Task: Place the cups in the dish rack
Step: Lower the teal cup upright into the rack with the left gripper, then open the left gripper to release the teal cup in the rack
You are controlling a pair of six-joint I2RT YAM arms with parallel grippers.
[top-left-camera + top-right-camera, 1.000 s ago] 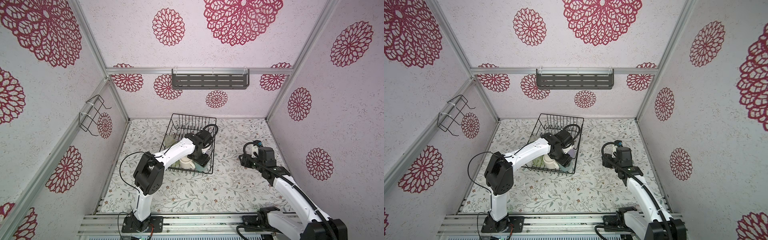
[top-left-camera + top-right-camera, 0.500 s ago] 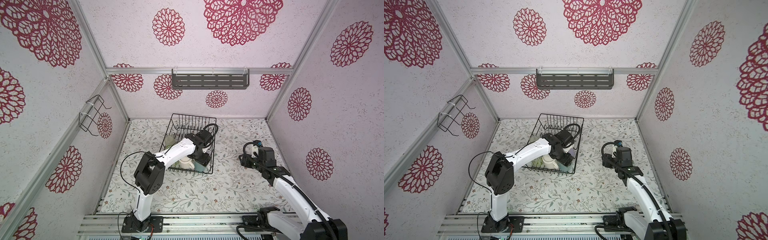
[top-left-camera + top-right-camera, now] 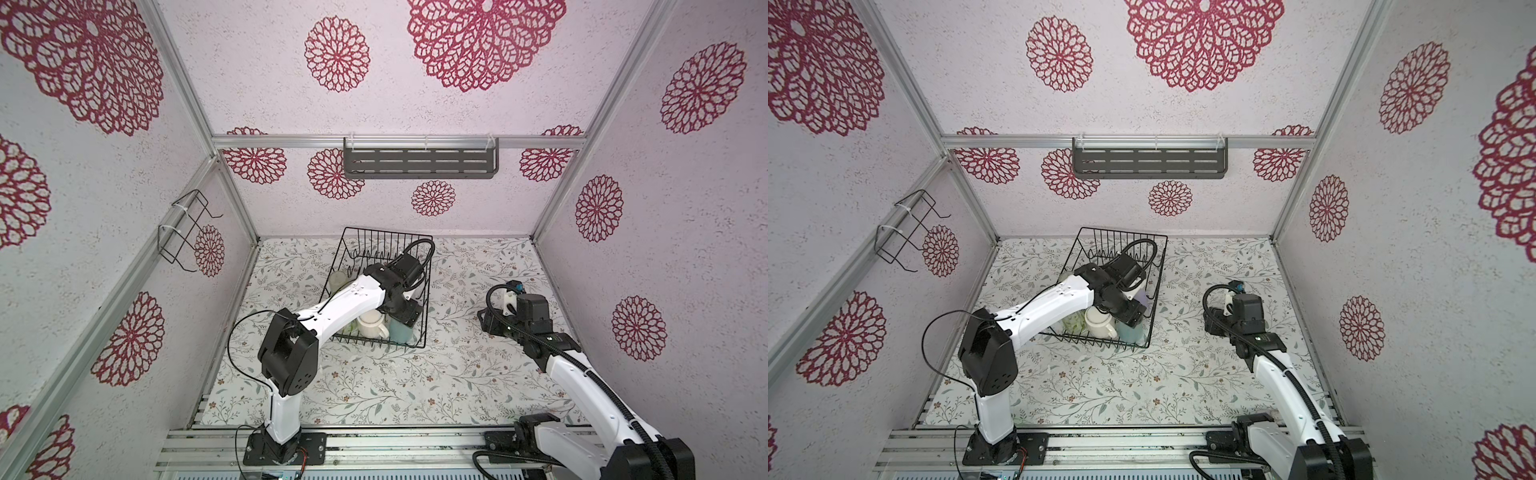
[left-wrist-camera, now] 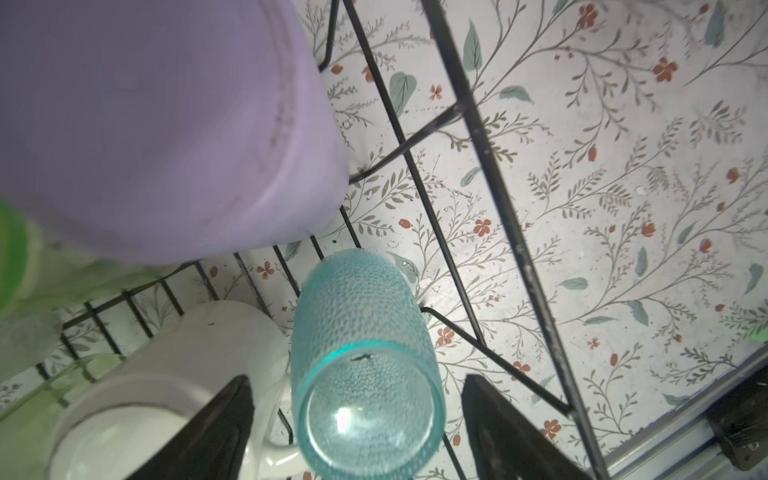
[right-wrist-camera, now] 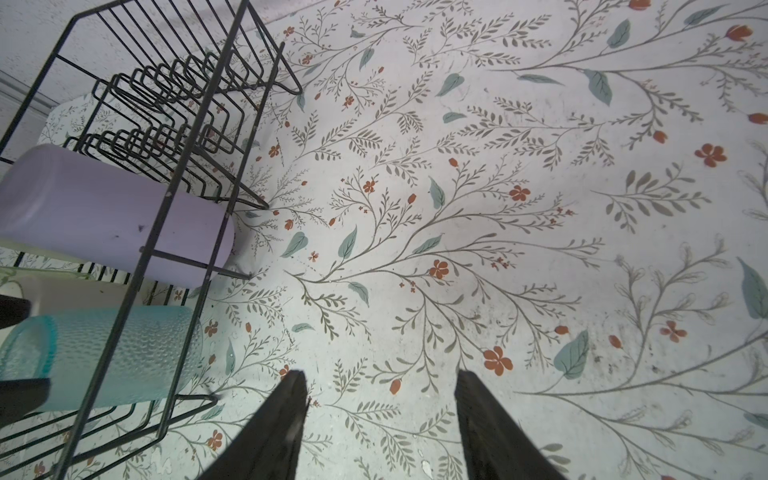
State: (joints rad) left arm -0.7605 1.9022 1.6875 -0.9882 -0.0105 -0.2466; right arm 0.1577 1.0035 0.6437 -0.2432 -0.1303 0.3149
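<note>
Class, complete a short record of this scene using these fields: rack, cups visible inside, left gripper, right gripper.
rack: black wire dish rack on the floral table
cups visible inside: teal cup, white mug, lilac tumbler; others partly hidden
left gripper: open, fingers either side of the teal cup's mouth, a gap on each side
right gripper: open, nothing between its fingers, over the table beside the rack

Near end of rack (image 3: 374,243) crowded, teal cup (image 4: 361,353) between the spread left fingers (image 4: 208,436) with a gap each side, mug (image 4: 166,374) just beside one finger, rack wire near the other, lilac tumbler (image 4: 166,124) just beyond, bare tabletop (image 5: 498,249) open ahead of the right fingers (image 5: 278,428), left arm (image 3: 345,303) over the rack's middle.
</note>
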